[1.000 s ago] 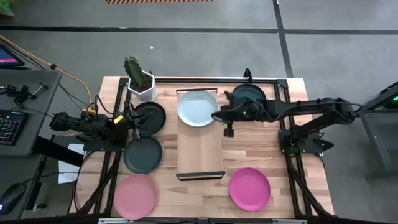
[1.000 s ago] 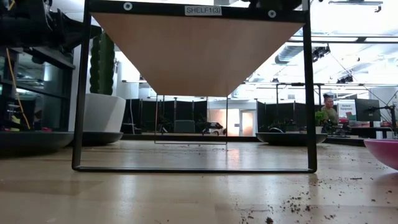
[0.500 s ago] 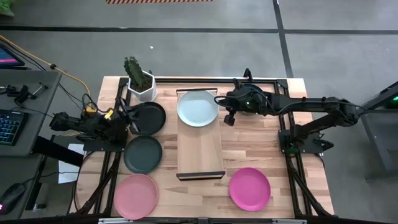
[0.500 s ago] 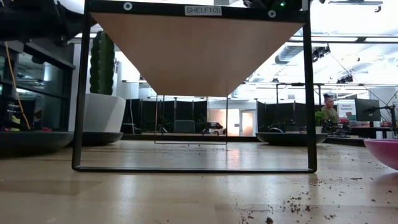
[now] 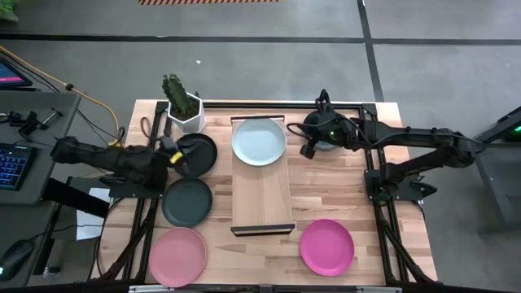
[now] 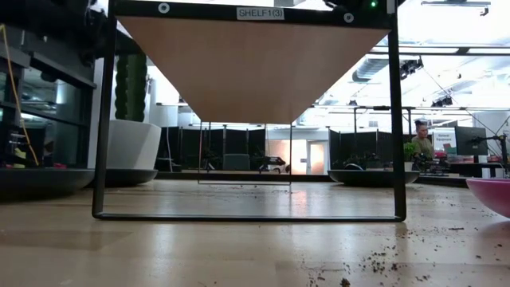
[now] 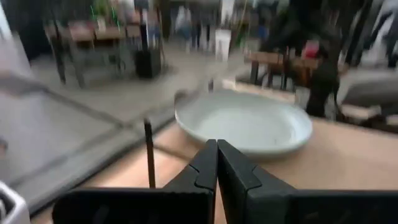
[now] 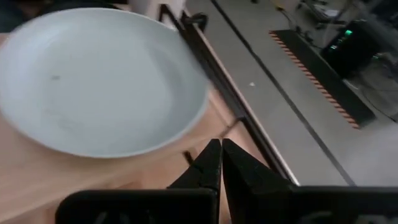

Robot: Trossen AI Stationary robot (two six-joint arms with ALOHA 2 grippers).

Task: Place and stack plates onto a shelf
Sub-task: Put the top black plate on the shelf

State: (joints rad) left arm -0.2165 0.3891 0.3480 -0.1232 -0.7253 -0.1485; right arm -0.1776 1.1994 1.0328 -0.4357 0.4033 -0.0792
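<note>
The pale mint-white plate [image 5: 259, 141] [image 7: 244, 122] [image 8: 99, 81] lies flat on the far end of the light-wood shelf [image 5: 263, 195]. Three dark teal-grey plates rest on the table: two left of the shelf [image 5: 196, 153] [image 5: 186, 201], one right of it [image 5: 326, 127] under my right arm. The two pink plates [image 5: 178, 255] [image 5: 326, 247] sit near the near edge. My left gripper [image 5: 174, 158] [image 7: 216, 144] is shut, over the left dark plates. My right gripper [image 5: 308, 150] [image 8: 221, 144] is shut, just right of the mint plate.
A white pot with a cactus [image 5: 186, 112] stands at the far left corner beside the dark plates. The shelf stands raised on a black metal frame [image 6: 102, 119]. Soil crumbs [image 6: 382, 257] lie scattered on the tabletop. Bare wood shows right of the shelf [image 5: 326, 191].
My right gripper has drawn back from the mint plate's right rim toward the table's right and slightly far side; the plate has stayed on the shelf. My left arm has changed posture, with its gripper staying near the left dark plates.
</note>
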